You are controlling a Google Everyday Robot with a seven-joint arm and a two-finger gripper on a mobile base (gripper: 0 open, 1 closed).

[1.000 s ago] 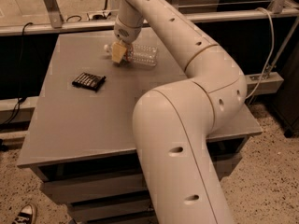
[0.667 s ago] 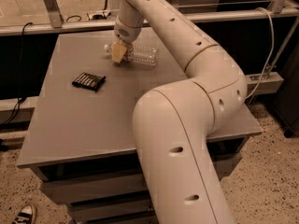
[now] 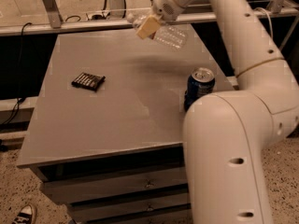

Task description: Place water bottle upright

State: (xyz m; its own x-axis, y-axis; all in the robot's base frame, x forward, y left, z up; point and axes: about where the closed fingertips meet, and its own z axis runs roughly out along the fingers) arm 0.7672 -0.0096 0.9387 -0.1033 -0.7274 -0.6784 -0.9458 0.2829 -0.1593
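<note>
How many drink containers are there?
2. The water bottle is held tilted above the far side of the table by the end effector; the blue can stands upright on it, beside the arm. More could hide behind the arm.

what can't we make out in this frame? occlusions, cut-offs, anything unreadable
Camera view, the only one:
- water bottle: held above the table by the hand, which covers the gripped part; cap not made out, label blurred.
- blue can: base hidden behind the arm.
- dark flat object: too small to identify.
- table: right front corner hidden by the arm.
</note>
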